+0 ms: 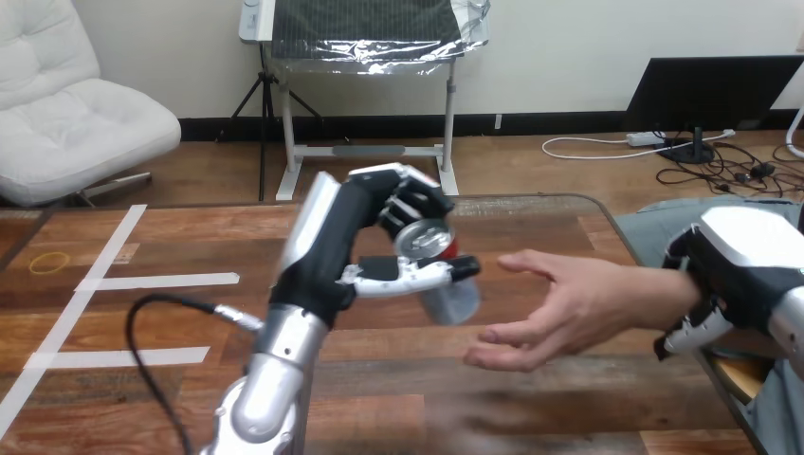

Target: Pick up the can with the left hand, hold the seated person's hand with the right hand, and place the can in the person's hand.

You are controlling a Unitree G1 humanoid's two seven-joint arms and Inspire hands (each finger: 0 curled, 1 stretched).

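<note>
Silver and close to the lens, the robot's left forearm point(275, 379) rose toward the person's hand point(569, 308), and the left hand point(365, 246) at its end was clamped on the can point(446, 289). Its fingers wrapped the can's far side and its thumb point(427, 275) crossed the near side. The can hung tipped over, its silver top turned up and toward the camera. It was clear of the wooden table point(171, 246), just beside the person's fingertips but not touching them.

The person's hand reached in from the view's right, open, with its palm turned toward the can and the fingers slightly cupped. Behind it the right hand point(740, 265) sat on the person's wrist, its fingers point(690, 332) curled under and round it.

By my judgement the step in hand was the delivery itself. The pick-up and the steadying hold looked done, and the can was not yet in the palm. To do it well, the left hand would need to carry the can the short way over the person's fingertips and settle its body into the hollow of the palm. The tilt should be eased first so the can cannot roll off. The fingers should loosen only once the can rested there. The right hand should keep the wrist level, since a dip would spill the can onto the table.
</note>
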